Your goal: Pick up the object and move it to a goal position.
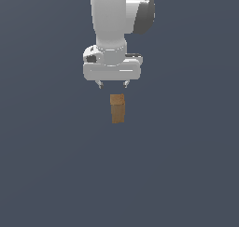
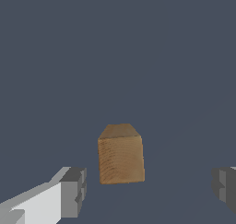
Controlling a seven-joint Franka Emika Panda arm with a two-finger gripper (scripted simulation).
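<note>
The object [image 1: 117,108] is a small brown wood-textured block standing upright on the dark grey floor, taller than wide. My white gripper [image 1: 112,85] hangs directly above it, open, with its two short fingertips apart from the block's top and nothing between them. In the wrist view the block [image 2: 120,157] lies between and beyond the two grey finger pads [image 2: 73,191], which stand wide apart on either side of it without touching it.
A flat, uniform dark grey floor [image 1: 186,174] stretches all around the block. The white arm [image 1: 114,20] rises above the gripper at the top of the exterior view.
</note>
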